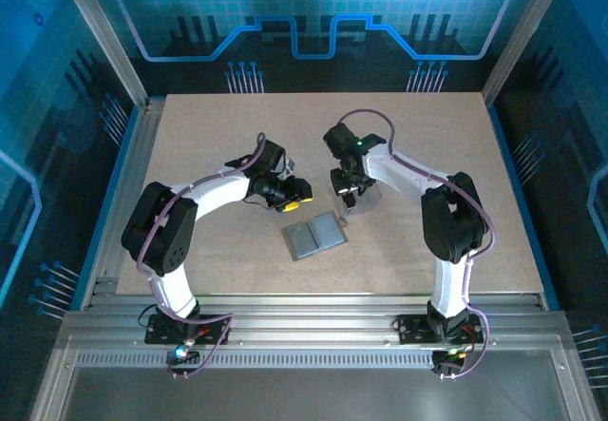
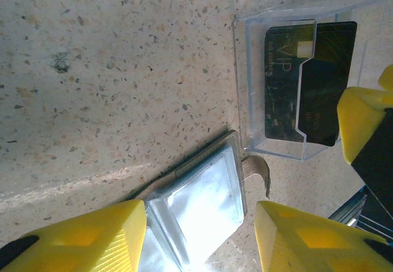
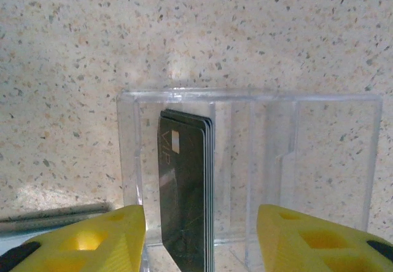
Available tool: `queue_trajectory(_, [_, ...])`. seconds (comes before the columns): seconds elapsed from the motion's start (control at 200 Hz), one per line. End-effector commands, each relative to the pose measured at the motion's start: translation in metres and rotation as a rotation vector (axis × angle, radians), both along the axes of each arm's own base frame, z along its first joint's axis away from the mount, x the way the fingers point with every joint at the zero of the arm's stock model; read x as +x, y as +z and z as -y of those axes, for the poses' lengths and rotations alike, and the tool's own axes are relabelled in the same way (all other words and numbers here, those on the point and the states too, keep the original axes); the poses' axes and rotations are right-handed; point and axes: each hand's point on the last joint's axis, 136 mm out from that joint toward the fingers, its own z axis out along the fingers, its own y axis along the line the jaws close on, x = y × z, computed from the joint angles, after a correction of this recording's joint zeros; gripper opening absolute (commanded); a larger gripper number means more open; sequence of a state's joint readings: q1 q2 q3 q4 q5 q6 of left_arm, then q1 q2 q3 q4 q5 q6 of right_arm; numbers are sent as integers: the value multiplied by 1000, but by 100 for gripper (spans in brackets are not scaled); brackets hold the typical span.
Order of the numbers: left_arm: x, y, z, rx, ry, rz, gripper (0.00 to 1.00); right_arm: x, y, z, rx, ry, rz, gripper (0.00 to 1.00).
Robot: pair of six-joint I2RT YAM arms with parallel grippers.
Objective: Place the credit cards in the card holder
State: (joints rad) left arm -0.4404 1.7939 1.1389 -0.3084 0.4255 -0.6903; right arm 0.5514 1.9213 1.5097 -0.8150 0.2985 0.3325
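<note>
Hovering over the clear box (image 3: 319, 161), R gripper (image 3: 198, 223), jaws apart & empty, straddles the black credit cards (image 3: 184, 186) standing on edge, faces toward the jaws; card holder (image 1: 314, 236) lies open on bench (image 1: 427, 136) by L gripper (image 2: 201, 232), likewise apart, empty.

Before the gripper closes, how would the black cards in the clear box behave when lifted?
The black cards look thin and flat, likely stiff and light. Several sit stacked together, so they may fan apart. Their glossy faces could slip, and the clear box might tip.
</note>
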Motion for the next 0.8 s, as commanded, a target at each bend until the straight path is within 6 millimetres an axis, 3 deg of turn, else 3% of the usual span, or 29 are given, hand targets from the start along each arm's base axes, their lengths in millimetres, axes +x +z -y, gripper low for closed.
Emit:
queue_trajectory(0.0, [7, 8, 5, -32, 5, -5, 51, -3, -10, 2, -69, 3, -29, 52])
queue_trajectory(0.3, [7, 7, 5, -33, 8, -9, 51, -6, -23, 3, -146, 21, -41, 51])
queue_trajectory(0.795, [3, 3, 2, -24, 10, -16, 51, -4, -25, 12, -268, 28, -12, 46])
